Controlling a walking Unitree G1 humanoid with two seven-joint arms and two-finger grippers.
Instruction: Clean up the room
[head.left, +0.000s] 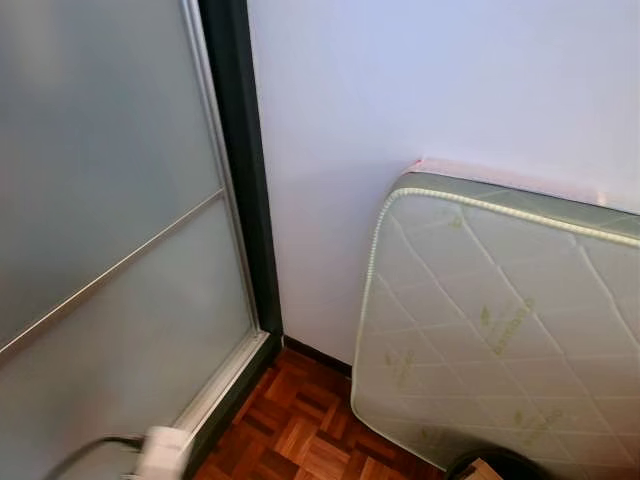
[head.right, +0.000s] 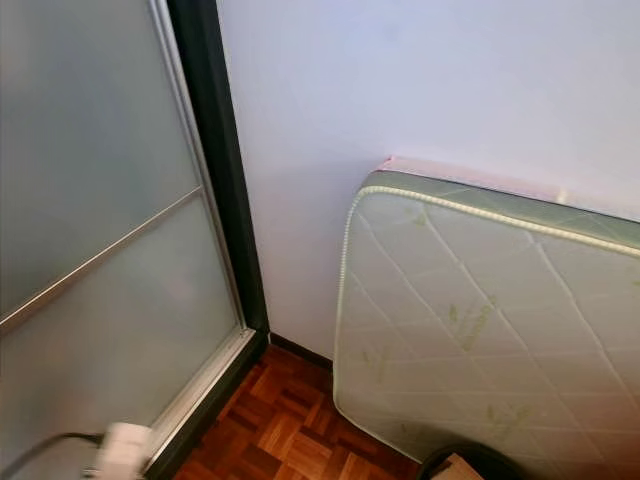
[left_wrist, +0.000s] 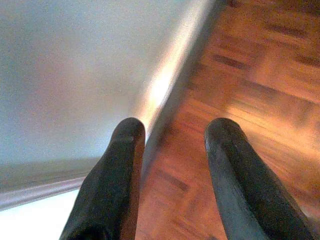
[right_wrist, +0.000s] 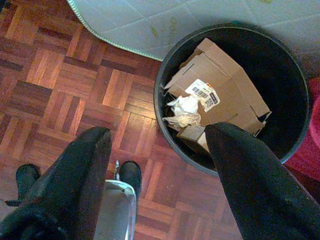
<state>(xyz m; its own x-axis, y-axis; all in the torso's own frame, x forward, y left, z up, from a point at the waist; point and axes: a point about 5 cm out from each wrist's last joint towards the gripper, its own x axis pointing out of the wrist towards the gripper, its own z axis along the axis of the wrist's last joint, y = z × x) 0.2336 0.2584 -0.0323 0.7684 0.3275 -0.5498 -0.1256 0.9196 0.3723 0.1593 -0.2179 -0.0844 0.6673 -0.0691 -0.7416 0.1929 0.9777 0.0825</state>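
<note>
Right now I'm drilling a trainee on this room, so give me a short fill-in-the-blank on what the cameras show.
1. The mattress leans against the ____.
2. The black bin holds a crushed cardboard ____.
3. The floor is made of ____ parquet.
4. The jaws of the right gripper are ____, holding nothing.

Missing words: wall; box; wooden; open

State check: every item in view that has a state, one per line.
Left gripper: open, empty, above the floor by the door track.
Right gripper: open, empty, above the bin.
Bin: upright, holds cardboard box and crumpled paper.
Mattress: on edge against the wall.
Sliding door: shut.
</note>
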